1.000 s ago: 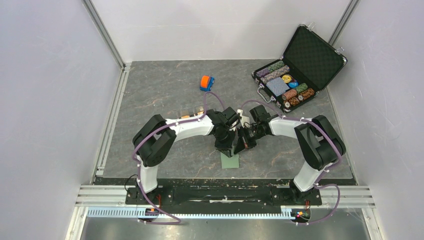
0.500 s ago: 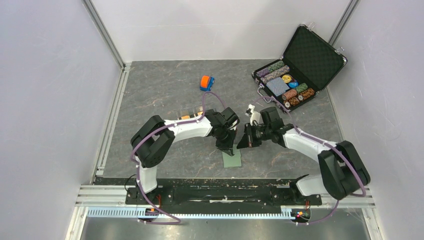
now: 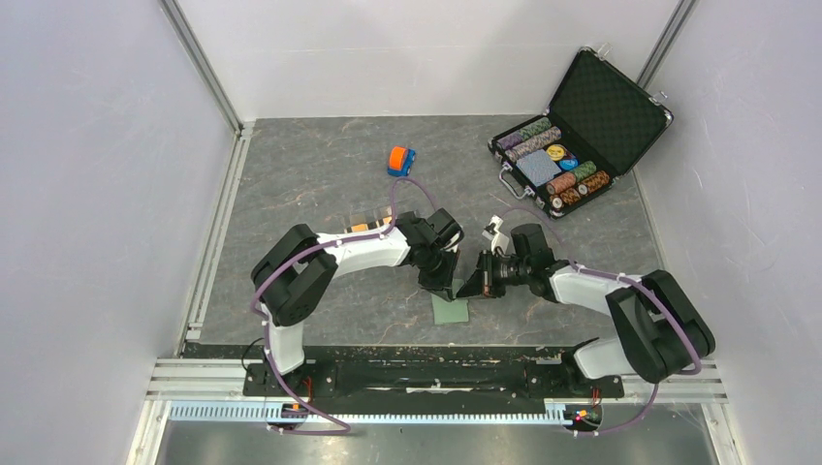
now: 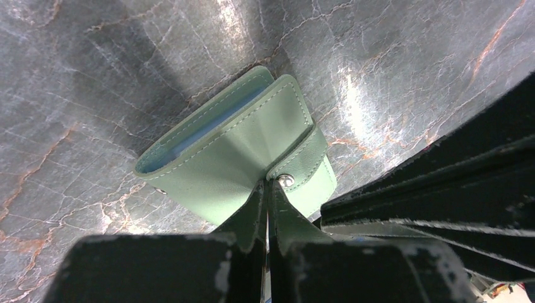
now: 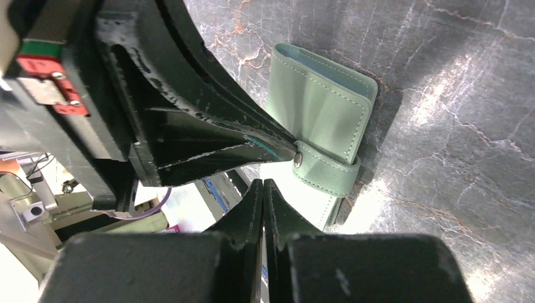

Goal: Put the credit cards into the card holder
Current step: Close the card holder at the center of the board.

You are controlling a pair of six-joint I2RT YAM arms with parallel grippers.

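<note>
The sage-green card holder (image 3: 449,312) lies folded on the dark marbled table, its strap snapped over the flap (image 4: 240,151) (image 5: 322,107). My left gripper (image 3: 441,289) is shut, and its tips (image 4: 267,187) press on the holder right beside the round snap button. My right gripper (image 3: 468,289) is also shut, with nothing between its fingers (image 5: 262,183). It hovers just beside the holder's strap end without touching it. Of the credit cards, only an orange-gold edge (image 3: 359,228) shows by the clear tray, mostly hidden behind the left arm.
An orange-and-blue toy car (image 3: 401,160) sits at the back centre. An open black chip case (image 3: 572,136) stands at the back right. White walls close in on both sides and the back.
The right arm has swung its elbow out to the right and down, and its gripper has drawn slightly away from the left gripper. The left arm has barely moved.
</note>
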